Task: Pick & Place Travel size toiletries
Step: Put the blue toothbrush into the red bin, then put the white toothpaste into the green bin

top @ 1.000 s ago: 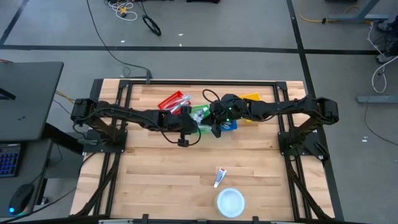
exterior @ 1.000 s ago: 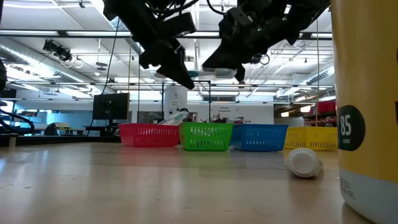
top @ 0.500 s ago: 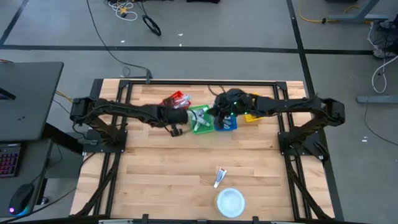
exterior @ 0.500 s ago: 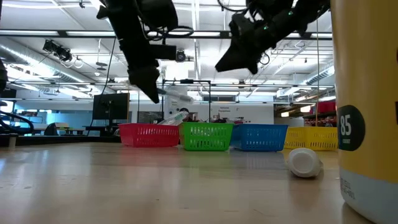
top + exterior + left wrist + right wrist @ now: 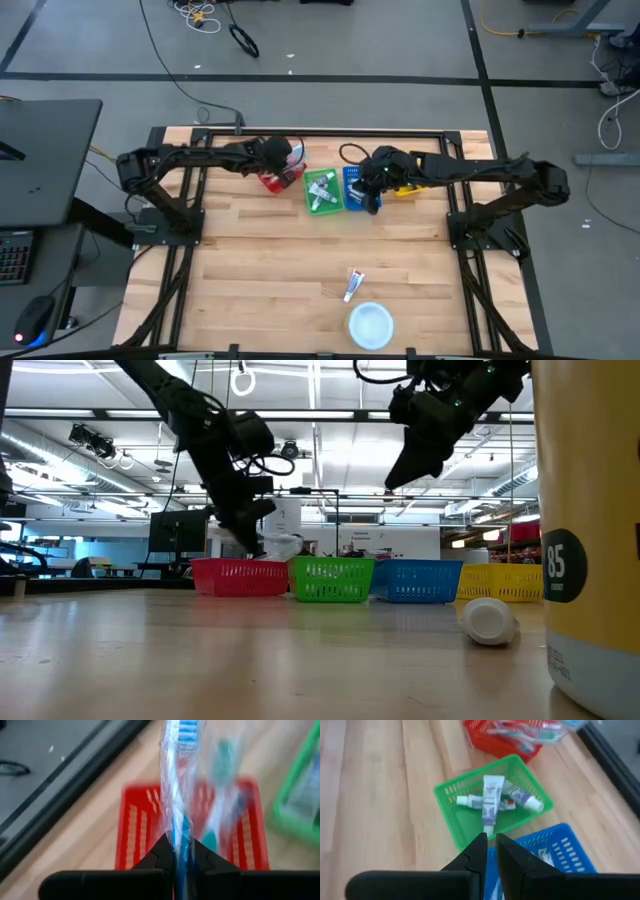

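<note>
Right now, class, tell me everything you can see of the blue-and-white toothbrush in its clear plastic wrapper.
The blue-and-white toothbrush in its clear plastic wrapper is slim, with blue bristles at its far end and a blue-striped white handle. The glossy, crinkled film encloses it fully. The left gripper is shut on its handle end, holding it lengthwise above the red plastic basket, where another wrapped, teal-marked brush shows blurred beside it. Whether the two touch cannot be told.
</note>
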Robot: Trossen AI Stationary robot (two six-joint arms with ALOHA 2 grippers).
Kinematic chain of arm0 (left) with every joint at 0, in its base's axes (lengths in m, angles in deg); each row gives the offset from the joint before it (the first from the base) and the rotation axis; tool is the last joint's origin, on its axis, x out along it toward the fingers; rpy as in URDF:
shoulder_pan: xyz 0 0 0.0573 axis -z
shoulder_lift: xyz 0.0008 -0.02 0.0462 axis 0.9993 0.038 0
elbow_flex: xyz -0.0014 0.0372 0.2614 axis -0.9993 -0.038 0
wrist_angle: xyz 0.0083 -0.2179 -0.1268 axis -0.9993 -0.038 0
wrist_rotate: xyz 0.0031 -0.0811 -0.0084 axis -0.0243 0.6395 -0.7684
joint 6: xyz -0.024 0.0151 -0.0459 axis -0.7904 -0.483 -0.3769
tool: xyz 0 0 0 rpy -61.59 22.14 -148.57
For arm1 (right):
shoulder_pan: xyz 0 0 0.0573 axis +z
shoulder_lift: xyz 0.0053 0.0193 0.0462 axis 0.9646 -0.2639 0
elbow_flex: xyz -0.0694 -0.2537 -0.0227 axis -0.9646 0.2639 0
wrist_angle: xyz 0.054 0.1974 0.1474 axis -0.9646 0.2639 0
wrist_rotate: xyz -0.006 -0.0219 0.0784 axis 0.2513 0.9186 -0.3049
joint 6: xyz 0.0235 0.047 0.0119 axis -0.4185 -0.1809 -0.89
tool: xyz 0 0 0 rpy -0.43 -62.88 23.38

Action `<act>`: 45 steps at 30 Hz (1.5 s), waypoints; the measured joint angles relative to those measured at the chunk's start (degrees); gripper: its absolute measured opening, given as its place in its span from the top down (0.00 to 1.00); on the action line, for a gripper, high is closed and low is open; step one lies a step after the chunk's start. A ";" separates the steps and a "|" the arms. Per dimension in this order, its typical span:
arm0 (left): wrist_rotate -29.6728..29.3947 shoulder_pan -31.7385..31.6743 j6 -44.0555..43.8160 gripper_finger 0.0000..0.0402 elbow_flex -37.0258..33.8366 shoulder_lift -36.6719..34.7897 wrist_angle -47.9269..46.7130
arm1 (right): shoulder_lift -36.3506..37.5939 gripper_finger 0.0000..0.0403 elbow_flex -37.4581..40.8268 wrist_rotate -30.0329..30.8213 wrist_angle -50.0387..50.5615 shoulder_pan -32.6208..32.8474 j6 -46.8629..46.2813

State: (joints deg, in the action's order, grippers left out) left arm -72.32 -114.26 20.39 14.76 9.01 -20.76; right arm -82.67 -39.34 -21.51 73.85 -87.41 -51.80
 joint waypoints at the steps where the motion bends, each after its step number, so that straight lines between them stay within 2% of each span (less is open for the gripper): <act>1: 0.90 -0.39 0.42 0.96 -0.60 0.14 2.71 | -0.30 0.89 0.02 -0.07 -0.79 0.00 0.91; 4: 5.83 -1.55 0.43 0.92 -1.77 0.26 4.62 | -1.38 0.89 0.02 -3.77 -4.42 -0.41 3.22; 7: 5.91 -1.55 0.74 0.86 -2.08 0.28 5.01 | -2.63 0.89 0.02 -7.28 -6.14 -1.16 4.52; 15: 4.49 -1.57 1.33 0.81 -2.19 0.28 3.62 | -4.04 0.89 0.02 -7.13 -6.57 -2.03 4.82; 20: 4.21 -1.35 1.48 0.80 -2.13 0.20 3.04 | -4.07 0.89 0.02 -6.65 -10.16 -1.98 4.38; 27: 4.03 -0.08 3.51 0.76 1.47 -2.55 -0.46 | -4.09 0.89 0.02 -7.87 -9.56 -1.99 4.46; 34: 4.61 3.28 4.11 0.72 4.49 -6.81 -0.54 | -4.09 0.89 0.02 -11.92 -11.88 -1.93 4.02; 45: 13.71 12.83 1.81 0.70 4.23 -8.40 0.57 | -4.09 0.89 0.02 -11.92 -3.16 3.39 2.48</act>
State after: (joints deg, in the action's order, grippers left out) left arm -58.61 -101.43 22.20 19.00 0.61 -20.18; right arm -86.77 -39.32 -33.43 70.69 -84.03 -49.32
